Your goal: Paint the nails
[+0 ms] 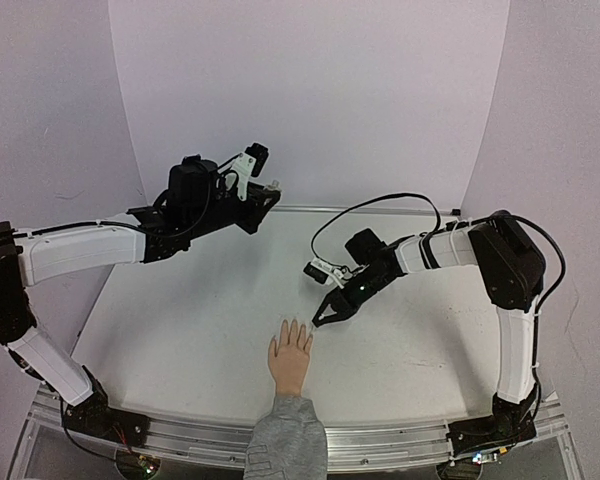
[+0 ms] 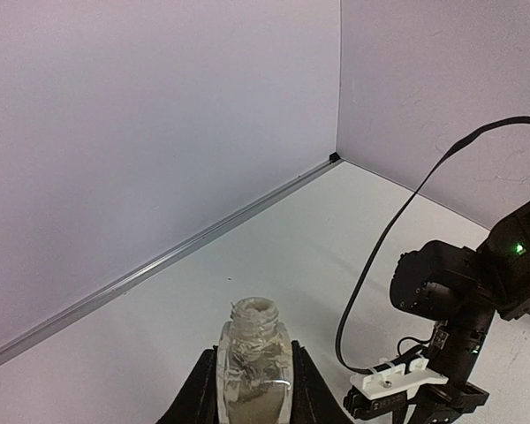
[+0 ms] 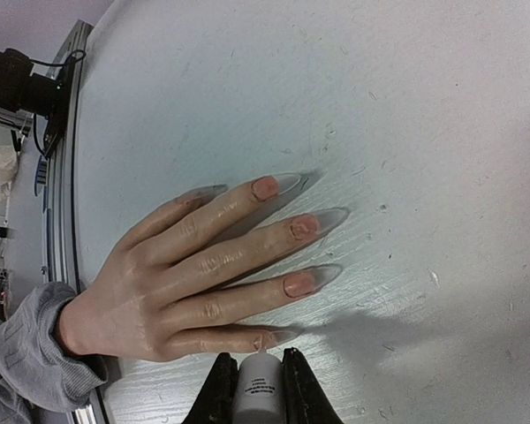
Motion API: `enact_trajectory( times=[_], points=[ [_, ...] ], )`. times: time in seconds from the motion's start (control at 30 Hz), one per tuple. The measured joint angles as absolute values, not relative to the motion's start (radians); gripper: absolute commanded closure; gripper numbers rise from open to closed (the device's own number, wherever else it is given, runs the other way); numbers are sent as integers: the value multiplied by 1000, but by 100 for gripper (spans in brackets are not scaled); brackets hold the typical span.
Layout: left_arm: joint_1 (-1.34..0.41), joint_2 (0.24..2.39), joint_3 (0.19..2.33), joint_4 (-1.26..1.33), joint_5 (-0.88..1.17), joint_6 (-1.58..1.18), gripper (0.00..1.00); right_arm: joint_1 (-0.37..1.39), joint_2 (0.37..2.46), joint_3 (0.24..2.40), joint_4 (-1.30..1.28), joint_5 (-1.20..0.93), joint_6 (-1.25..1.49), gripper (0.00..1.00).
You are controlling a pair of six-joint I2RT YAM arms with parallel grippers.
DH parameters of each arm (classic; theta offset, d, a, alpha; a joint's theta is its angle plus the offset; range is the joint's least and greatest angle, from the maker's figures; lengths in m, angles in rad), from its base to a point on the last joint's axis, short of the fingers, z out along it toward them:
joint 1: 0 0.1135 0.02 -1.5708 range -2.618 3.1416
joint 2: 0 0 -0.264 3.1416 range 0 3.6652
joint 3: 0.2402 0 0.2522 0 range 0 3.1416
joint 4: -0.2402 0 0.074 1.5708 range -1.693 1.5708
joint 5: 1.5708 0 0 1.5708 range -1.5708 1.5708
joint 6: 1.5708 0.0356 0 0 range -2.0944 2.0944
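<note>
White table (image 1: pixel 180 330) beneath the nails (image 3: pixel 265 187) — lilac walls (image 1: pixel 310 90).

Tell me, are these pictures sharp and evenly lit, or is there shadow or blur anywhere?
Top external view: soft, even lilac light, hardly any shadow, nothing blurred. Right wrist view: a dark shadow lies beside the hand on the table, whose scratches read crisply. Left wrist view: the bottle at the bottom edge looks slightly soft; a green light glows at right.

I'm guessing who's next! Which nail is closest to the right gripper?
The outermost nail, lowest in the right wrist view, right above the right gripper and its white cap; the other nails lie farther up.
</note>
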State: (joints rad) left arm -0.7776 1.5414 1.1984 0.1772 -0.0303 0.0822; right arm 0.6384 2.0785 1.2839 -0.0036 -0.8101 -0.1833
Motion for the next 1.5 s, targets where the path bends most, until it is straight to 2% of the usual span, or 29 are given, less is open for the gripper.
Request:
enact_trajectory(
  times=[1.5],
  points=[
    [-775, 1541, 1198, 177, -26, 82, 100, 651, 2107, 1292, -37, -765, -217, 100]
  ],
)
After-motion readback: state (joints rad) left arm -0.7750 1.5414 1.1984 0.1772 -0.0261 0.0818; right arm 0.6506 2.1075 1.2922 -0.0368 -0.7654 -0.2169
